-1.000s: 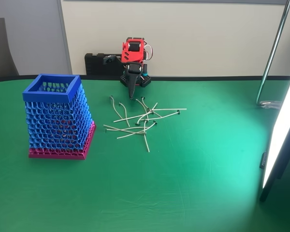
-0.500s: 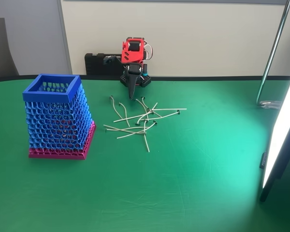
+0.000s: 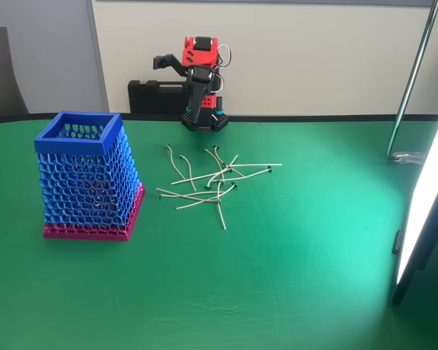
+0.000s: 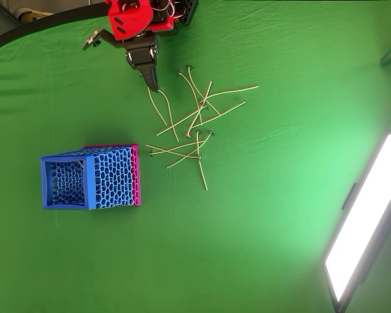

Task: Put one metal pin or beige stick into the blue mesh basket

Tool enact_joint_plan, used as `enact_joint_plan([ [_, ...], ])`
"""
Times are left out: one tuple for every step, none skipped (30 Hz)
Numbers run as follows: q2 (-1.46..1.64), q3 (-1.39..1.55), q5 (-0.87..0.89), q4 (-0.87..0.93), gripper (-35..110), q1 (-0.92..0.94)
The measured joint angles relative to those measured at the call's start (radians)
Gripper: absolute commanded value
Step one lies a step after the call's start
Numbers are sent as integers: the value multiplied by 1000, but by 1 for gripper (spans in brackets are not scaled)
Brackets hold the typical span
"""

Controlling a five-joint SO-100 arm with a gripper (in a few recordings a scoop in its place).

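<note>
The sticks (image 3: 215,182) lie in a loose crossed heap at the centre of the fixed view, none lifted, and the basket (image 3: 87,175) stands upright at mid-left, well apart from them, with nothing that I can see inside it. What has changed in the last half second is the arm: the gripper (image 3: 196,106) has risen from just above the cloth near the top of the heap and now hangs higher at upper centre, its dark fingers together and empty as far as I can tell. I read that as the rise after closing by the sticks, so the pick is already begun. In the overhead view the gripper (image 4: 151,78) points down toward the nearest sticks (image 4: 189,120). The green table (image 3: 277,277) is open between heap and basket (image 4: 91,177); the lit panel (image 3: 423,204) stands at the far right edge.
</note>
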Motion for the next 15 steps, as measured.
enact_joint_plan([
  [-34,-34,0,8,0,-6],
  [-78,-75,5,12,0,-8],
  [-129,-115,6,14,0,-15],
  [-179,-155,9,14,0,-25],
  [-227,-190,12,14,0,-35],
  [-275,-221,15,14,0,-40],
  [-319,-252,15,14,0,-43],
  [-356,-279,15,14,0,-48],
  [-393,-307,15,14,0,-54],
  [-430,-331,15,14,0,-61],
  [-462,-356,15,14,0,-61],
  [-489,-379,15,14,0,-61],
  [-515,-400,20,14,0,-61],
  [-541,-420,21,14,0,-61],
  [-563,-434,21,14,0,-69],
])
